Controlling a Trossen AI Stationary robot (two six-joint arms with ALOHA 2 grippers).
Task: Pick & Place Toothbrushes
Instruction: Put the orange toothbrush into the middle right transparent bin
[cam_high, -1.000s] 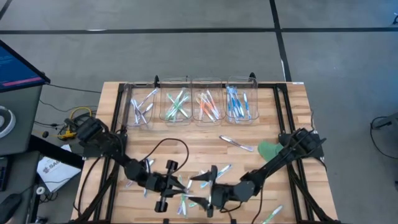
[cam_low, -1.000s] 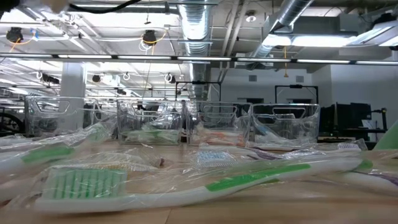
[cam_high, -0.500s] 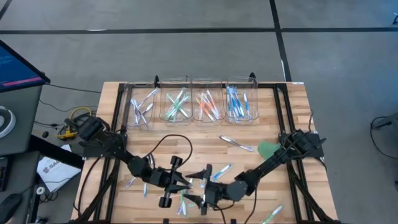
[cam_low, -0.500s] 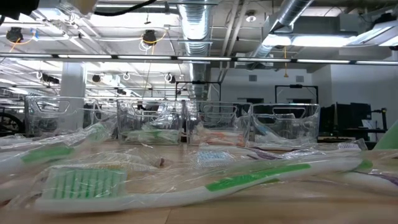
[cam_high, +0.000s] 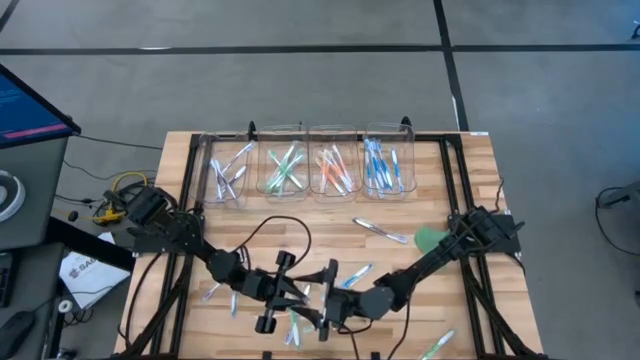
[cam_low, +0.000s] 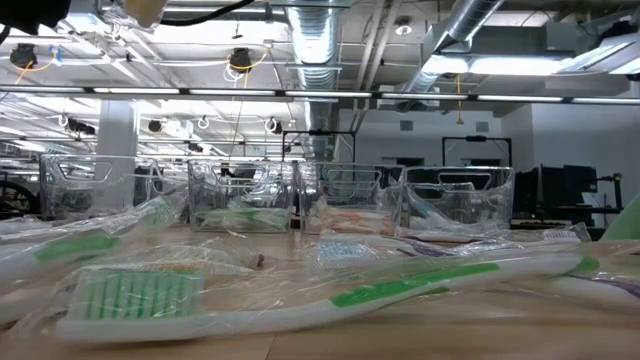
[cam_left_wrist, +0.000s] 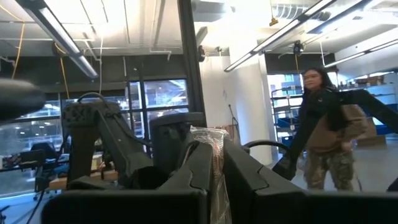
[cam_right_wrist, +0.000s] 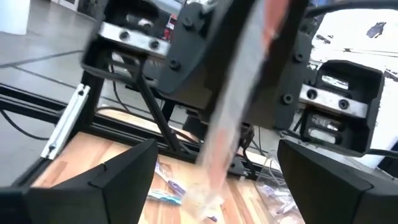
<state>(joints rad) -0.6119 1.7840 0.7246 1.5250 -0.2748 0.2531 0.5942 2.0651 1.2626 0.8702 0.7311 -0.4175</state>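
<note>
Loose toothbrushes (cam_high: 372, 230) and a green piece (cam_high: 432, 240) lie beside four bins (cam_high: 283, 170).

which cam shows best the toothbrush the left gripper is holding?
Right wrist view: wrapped orange toothbrush hangs from the shut left gripper, between the open right gripper's fingers. Left wrist shows only wrapper; high view a tiny sliver; low view just a bit.

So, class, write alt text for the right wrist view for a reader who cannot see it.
A wrapped toothbrush with an orange-tinted handle hangs from the shut left pincer, between the right pincer's two wide-open dark fingers. Below lies the wooden slatted table, with more wrapped toothbrushes scattered on it.
</note>
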